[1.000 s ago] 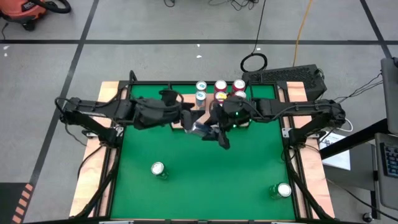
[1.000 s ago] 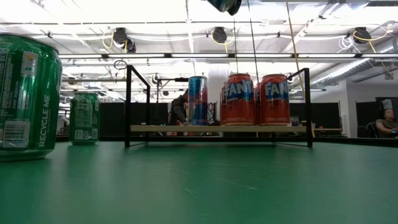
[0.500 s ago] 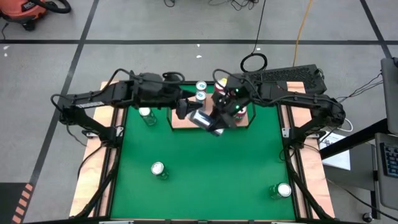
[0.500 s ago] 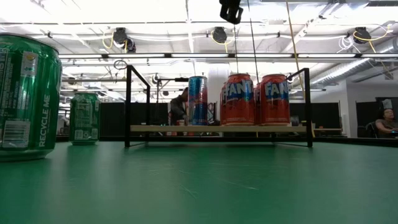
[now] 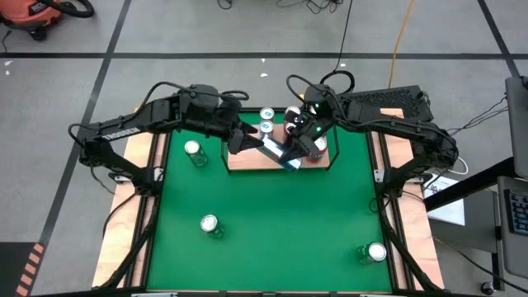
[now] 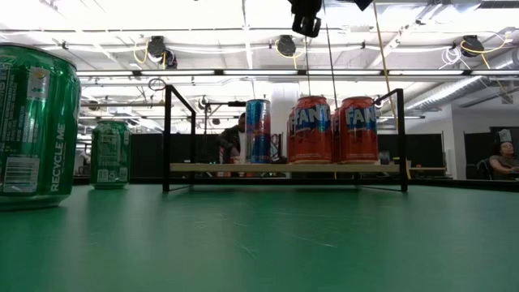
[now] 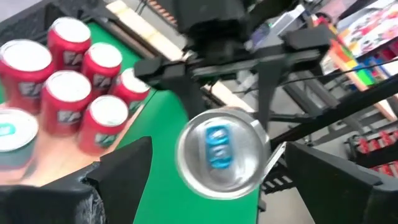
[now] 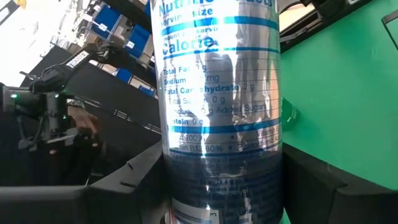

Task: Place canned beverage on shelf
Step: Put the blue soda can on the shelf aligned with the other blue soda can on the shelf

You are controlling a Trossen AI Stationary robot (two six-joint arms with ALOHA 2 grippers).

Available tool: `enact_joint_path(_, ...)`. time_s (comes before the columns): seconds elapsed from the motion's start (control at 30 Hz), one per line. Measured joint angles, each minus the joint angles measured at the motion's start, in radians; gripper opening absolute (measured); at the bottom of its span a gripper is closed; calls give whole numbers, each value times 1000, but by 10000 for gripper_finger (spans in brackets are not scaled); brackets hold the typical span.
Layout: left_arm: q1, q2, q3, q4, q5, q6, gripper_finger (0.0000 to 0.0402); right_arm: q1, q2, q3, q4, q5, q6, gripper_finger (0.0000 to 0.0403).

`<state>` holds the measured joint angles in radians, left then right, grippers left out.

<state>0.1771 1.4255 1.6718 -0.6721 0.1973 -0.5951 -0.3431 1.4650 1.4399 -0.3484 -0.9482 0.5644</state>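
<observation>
A silver-and-blue can (image 5: pixel 276 153) hangs in the air over the near edge of the shelf (image 5: pixel 242 162), between my two grippers. My right gripper (image 5: pixel 299 148) is shut on it. My left gripper (image 5: pixel 254 145) is open; its fingers (image 7: pixel 124 174) stand on either side of the can's top end (image 7: pixel 221 152), and a gap shows beside the lid. On the shelf (image 6: pixel 284 168) stand several red cans (image 6: pixel 312 130) and blue-topped cans (image 5: pixel 266 120). My right gripper pinches the can's round wall (image 8: pixel 177 186) between its two fingers (image 8: pixel 124 183), on the lower half of the body. The fingers lie across the can. It is lifted clear and tipped over, its lid (image 7: pixel 221 152) turned toward my left arm.
Three green cans stand on the green table: one left of the shelf (image 5: pixel 193 151), one near the middle left (image 5: pixel 209 224), one at the near right (image 5: pixel 374 252). A black rail (image 6: pixel 166 138) edges the shelf. Pale wooden strips (image 5: pixel 124 223) run along the table's sides.
My right gripper has gone toward the table's far edge with the can, from over the green surface to above the shelf's near edge. Both wrists have rolled, and the can has turned with them while staying lifted. My left arm has swung back, uncovering the green can left of the shelf.
</observation>
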Motion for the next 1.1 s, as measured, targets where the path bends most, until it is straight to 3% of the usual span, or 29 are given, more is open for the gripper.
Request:
enact_joint_path(0.2,36,2,0,-17,2,28,368,-19,0,0,6,-37,-30,234)
enact_joint_path(0.33,56,29,-1,39,142,25,368,-35,-1,0,35,-55,-44,235)
enact_joint_path(0.53,59,77,-1,110,230,25,367,-52,-1,0,46,-55,-91,235)
enact_joint_path(0.93,75,93,-2,168,223,-80,365,-60,-1,0,40,-72,-147,235)
enact_joint_path(1.1,79,93,-2,162,223,-104,329,-71,-1,0,40,-73,-168,235)
